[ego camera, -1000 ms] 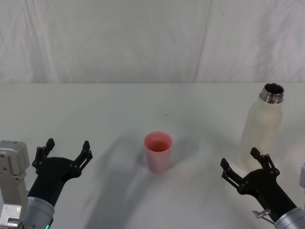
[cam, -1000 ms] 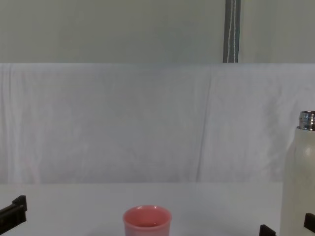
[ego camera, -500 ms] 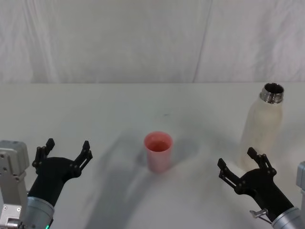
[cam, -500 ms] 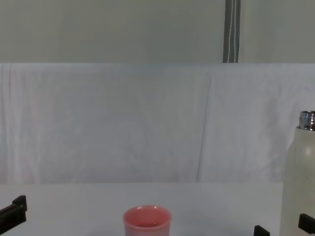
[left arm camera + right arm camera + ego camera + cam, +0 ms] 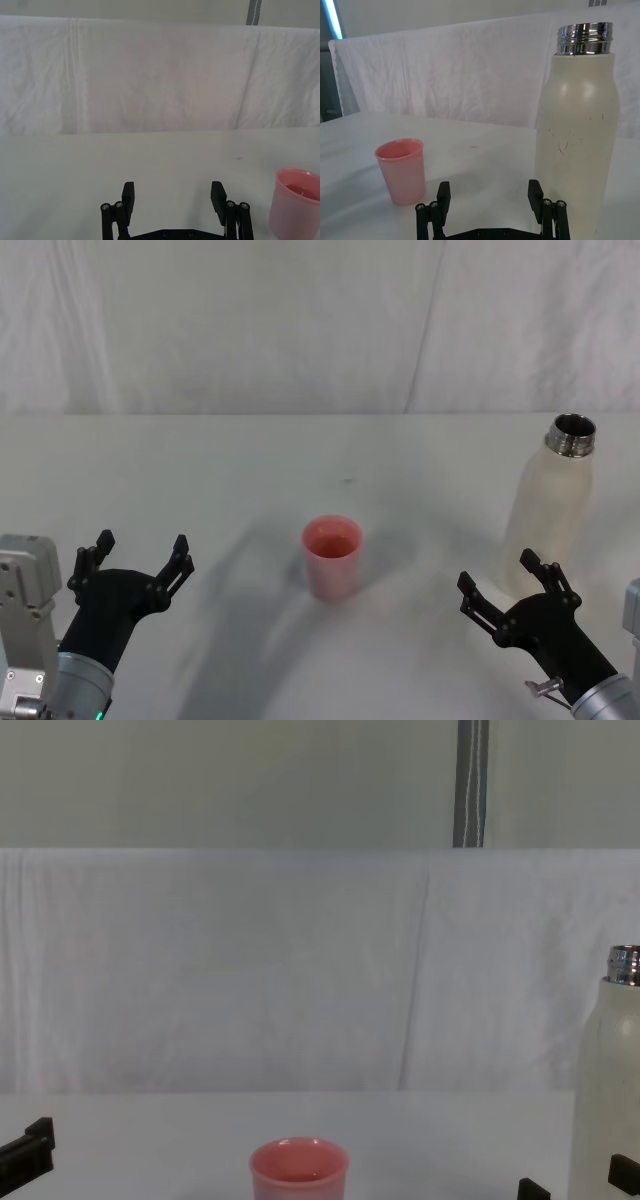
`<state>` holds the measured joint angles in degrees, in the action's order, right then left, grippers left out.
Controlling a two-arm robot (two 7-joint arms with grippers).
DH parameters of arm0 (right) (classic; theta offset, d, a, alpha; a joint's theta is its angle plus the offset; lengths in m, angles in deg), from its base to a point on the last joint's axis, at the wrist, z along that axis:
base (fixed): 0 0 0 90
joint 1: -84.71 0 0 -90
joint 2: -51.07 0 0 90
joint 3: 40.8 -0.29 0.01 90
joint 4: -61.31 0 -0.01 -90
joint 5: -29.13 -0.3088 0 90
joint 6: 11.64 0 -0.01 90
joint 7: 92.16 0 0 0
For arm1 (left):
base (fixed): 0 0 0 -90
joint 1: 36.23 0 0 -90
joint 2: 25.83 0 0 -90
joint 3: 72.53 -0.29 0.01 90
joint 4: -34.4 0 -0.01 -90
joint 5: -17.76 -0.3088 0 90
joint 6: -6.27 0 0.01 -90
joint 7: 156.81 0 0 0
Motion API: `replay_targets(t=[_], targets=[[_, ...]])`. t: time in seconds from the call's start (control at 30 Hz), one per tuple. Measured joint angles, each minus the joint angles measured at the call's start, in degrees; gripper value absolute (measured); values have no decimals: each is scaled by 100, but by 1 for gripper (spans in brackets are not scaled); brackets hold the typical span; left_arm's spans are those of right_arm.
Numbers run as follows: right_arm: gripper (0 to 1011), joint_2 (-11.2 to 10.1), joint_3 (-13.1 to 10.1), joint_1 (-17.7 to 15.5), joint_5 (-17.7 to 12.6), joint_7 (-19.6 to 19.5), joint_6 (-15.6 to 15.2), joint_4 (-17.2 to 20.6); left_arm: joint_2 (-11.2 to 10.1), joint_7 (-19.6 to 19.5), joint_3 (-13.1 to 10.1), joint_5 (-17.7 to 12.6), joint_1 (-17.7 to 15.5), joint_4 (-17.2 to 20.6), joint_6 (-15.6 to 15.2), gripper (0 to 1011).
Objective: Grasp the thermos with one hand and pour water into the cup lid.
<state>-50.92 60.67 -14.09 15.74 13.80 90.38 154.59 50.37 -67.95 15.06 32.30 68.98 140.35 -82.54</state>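
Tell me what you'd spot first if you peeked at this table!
First, the pink cup lid, standing upright in the middle of the white table. Next, the tall cream thermos on the right, its shiny steel neck uncapped. Two black grippers wait at the near edge with fingers spread: the right gripper just in front of the thermos, not touching it, and the left gripper off to the left.

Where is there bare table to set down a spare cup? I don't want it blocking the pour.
Bare table runs from the cup lid out past the open left gripper, and along the far edge by the cloth backdrop. It is crowded on the right, where the open right gripper sits close before the thermos.
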Motion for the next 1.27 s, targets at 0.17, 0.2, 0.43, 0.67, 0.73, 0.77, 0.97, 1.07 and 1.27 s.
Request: replay_targets(t=[0.17, 0.2, 0.43, 0.67, 0.73, 0.77, 0.97, 1.07, 1.27], targets=[[1000, 0, -2, 0, 0, 0, 2, 1, 0, 0, 0, 0, 0, 0, 0, 1001], [1000, 0, -2, 0, 0, 0, 2, 2, 0, 0, 0, 0, 0, 0, 0, 1001], [1000, 0, -2, 0, 0, 0, 2, 2, 0, 0, 0, 0, 0, 0, 0, 1001], [1000, 0, -2, 0, 0, 0, 2, 2, 0, 0, 0, 0, 0, 0, 0, 1001], [1000, 0, -2, 0, 0, 0, 2, 2, 0, 0, 0, 0, 0, 0, 0, 1001], [1000, 0, -2, 0, 0, 0, 2, 2, 0, 0, 0, 0, 0, 0, 0, 1001], [1000, 0, -1, 0, 0, 0, 2, 2, 0, 0, 0, 0, 0, 0, 0, 1001], [1000, 0, -2, 0, 0, -1, 2, 2, 0, 0, 0, 0, 0, 0, 0, 1001], [1000, 0, -2, 0, 0, -1, 2, 2, 0, 0, 0, 0, 0, 0, 0, 1001]])
